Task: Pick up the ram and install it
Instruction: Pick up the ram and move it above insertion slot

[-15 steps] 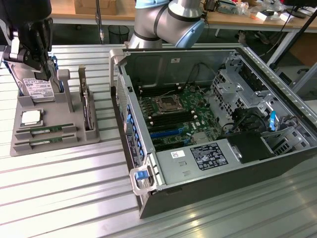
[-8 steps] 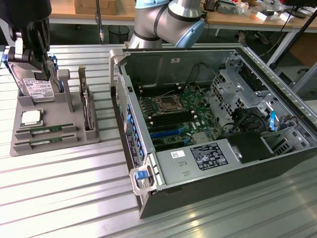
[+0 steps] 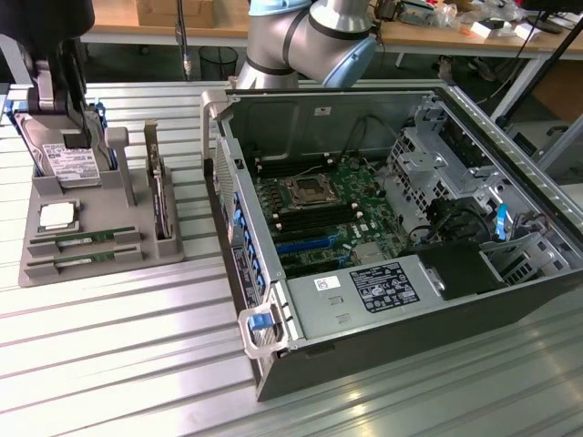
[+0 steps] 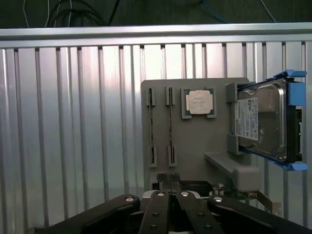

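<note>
The hand is pinched shut and empty, hovering over the gray holder on the table. The ram lies in its holder slot, 1 of 2 sticks side by side. Nothing is picked up yet, and installing into the motherboard inside the open computer case is all left to do.

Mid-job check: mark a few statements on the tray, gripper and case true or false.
1. Two ram sticks sit in the tray. True.
2. The gripper holds a ram stick. False: it is shut on nothing, near the tray.
3. The processor lies on the tray, between the ram sticks and the hard drive. True.
4. The case is closed. False: it is open, with the motherboard exposed.
</note>
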Robot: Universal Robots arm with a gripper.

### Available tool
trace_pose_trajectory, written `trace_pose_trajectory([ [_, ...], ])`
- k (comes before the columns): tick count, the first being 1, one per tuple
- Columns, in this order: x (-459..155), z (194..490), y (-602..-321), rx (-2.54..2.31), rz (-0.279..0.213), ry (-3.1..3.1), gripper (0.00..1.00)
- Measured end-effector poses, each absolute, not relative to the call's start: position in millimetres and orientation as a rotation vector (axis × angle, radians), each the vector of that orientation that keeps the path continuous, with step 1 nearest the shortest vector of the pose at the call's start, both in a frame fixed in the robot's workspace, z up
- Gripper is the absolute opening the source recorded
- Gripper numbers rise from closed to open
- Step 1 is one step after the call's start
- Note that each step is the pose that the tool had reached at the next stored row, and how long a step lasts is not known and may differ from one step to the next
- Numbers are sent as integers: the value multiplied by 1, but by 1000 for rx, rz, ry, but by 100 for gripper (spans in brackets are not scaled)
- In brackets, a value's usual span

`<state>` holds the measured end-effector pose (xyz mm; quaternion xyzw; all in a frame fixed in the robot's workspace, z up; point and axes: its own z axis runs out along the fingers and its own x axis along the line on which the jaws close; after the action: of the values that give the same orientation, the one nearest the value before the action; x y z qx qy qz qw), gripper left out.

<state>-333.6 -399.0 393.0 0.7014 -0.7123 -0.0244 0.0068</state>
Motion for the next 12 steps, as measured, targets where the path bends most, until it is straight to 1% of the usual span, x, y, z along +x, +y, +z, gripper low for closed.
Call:
trace_pose_trajectory([
  [3,-334,393,-399,2222,-76,-2199,11],
  [12,-334,389,-399,2058,-77,-2358,11],
])
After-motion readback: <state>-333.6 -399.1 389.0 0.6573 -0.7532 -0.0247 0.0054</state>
